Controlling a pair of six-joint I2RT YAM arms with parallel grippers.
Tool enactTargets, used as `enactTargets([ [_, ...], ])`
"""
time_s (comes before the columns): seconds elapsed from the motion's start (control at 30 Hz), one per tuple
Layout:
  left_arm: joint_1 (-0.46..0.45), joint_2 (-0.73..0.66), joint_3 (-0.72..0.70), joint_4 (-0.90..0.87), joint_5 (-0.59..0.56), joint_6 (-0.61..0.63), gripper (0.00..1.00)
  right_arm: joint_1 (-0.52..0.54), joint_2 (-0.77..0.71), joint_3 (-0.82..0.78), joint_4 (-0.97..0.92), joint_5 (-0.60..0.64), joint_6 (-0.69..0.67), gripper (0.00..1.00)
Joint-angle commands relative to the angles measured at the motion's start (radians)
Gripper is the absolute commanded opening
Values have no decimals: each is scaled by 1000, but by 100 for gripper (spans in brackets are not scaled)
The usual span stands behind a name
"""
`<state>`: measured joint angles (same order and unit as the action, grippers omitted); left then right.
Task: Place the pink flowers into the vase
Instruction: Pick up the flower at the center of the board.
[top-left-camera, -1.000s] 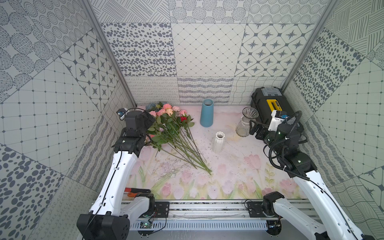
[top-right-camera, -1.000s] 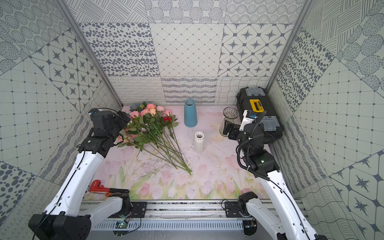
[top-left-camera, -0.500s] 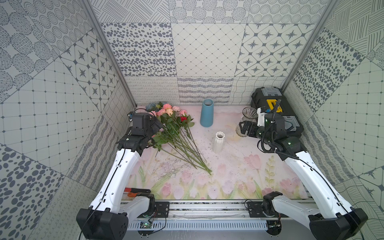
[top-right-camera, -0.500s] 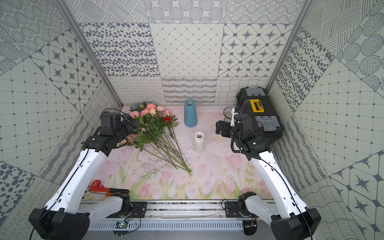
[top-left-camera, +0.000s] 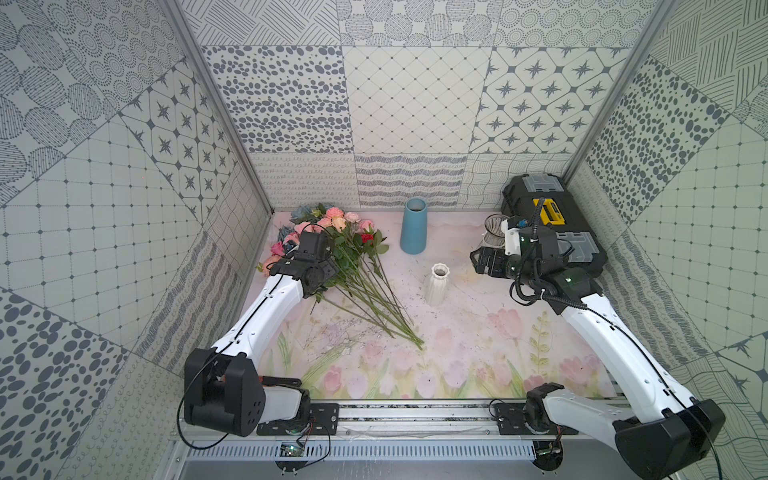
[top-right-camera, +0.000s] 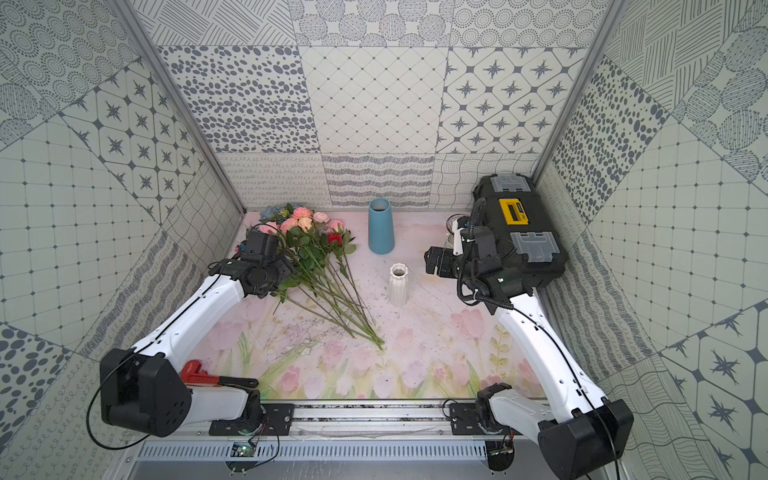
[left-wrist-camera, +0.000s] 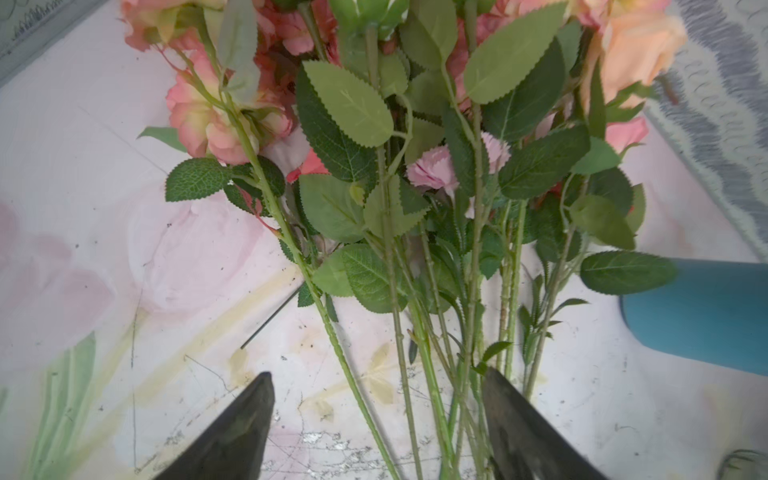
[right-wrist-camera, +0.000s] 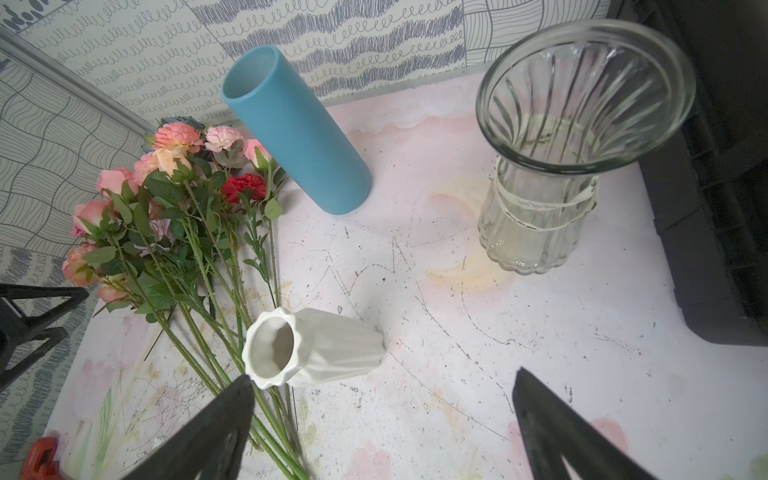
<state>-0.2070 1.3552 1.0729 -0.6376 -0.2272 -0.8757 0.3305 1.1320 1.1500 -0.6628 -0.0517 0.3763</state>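
1. Many flowers (top-left-camera: 353, 266) lie at the far left of the mat (top-left-camera: 457, 332), with the stems pointing toward the middle.
2. My left gripper (left-wrist-camera: 376, 374) has its jaws apart, with several stems below them.
3. I see the blue vase (top-left-camera: 412, 228) and the white vase (top-left-camera: 437, 284) upright.
4. My right gripper (right-wrist-camera: 382, 374) is wide and holds nothing, near the glass vase (top-left-camera: 492, 230).
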Motion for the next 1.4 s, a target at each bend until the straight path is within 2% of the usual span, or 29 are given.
enactTargets([
  [0.0,15,46,-12,64,-13,-75,59,5,-30,1,-11,-1,-17,97],
  [0.13,61,119,4,81,75,-90,41,5,-45,-8,-18,19,-19,97],
  [0.3,91,195,7,121,157,-105,40,4,-41,-10,-14,15,-16,97],
  [0.53,101,229,-16,240,237,-111,38,5,-28,-10,-6,-10,-17,97],
  [0.77,101,209,-14,236,235,-108,34,5,-19,-13,1,-20,-16,96],
  [1.0,113,245,-12,237,242,-115,24,5,-16,-12,2,-4,-16,96],
  [1.2,115,256,-16,238,245,-125,11,4,-15,-8,-1,7,-17,96],
  [1.3,114,242,-12,222,233,-128,2,4,-14,-6,-1,8,-17,96],
  [1.37,113,214,-15,210,213,-133,0,5,-12,-1,-3,25,-11,97],
])
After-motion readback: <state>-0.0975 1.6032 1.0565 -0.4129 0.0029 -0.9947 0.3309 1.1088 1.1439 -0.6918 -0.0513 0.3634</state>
